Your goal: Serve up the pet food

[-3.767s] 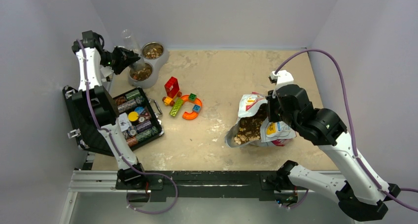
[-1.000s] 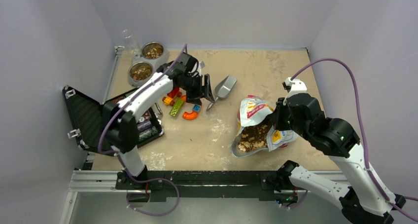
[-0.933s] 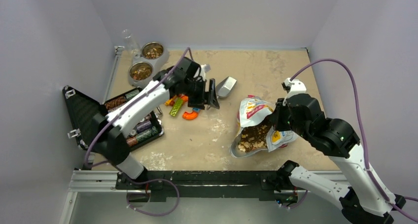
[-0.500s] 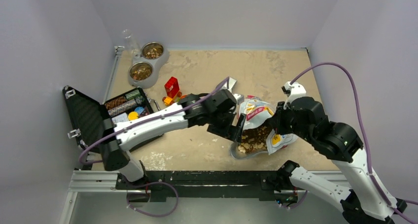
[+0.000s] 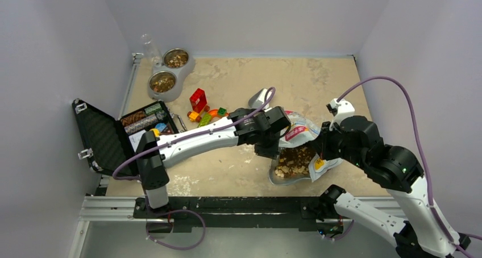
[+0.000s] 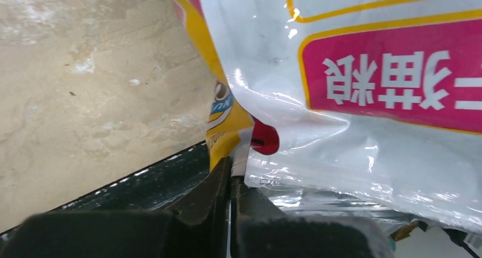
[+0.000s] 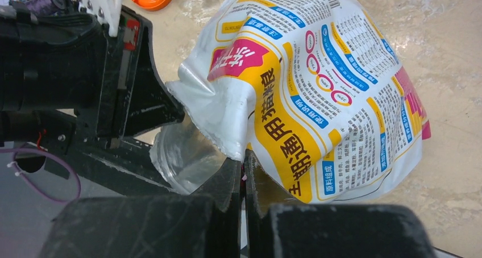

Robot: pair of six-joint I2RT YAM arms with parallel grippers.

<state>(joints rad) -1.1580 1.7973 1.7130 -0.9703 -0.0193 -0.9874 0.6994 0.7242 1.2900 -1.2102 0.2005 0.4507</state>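
Note:
The pet food (image 5: 293, 160) is a heap of brown kibble inside an open white, yellow and pink bag (image 5: 301, 134) lying at the table's front right. My left gripper (image 5: 274, 150) reaches across and is shut on the bag's left rim; the wrist view shows its jaws (image 6: 230, 177) pinching the bag's edge (image 6: 341, 70). My right gripper (image 5: 320, 150) is shut on the bag's right rim, and its jaws (image 7: 243, 161) clamp the bag's edge (image 7: 318, 87). More kibble lies in the two steel bowls (image 5: 163, 83) at the back left. A grey scoop (image 5: 260, 95) lies behind my left arm.
Colourful toy blocks (image 5: 199, 100) lie left of the scoop. An open black case (image 5: 102, 136) with small items sits at the left edge. A clear bottle (image 5: 149, 44) stands by the bowls. Walls close the table on three sides.
My left arm has brought the scoop from the bowls, set it down on the table and swung to the bag. It has closed on the bag's left rim. My right gripper keeps its hold.

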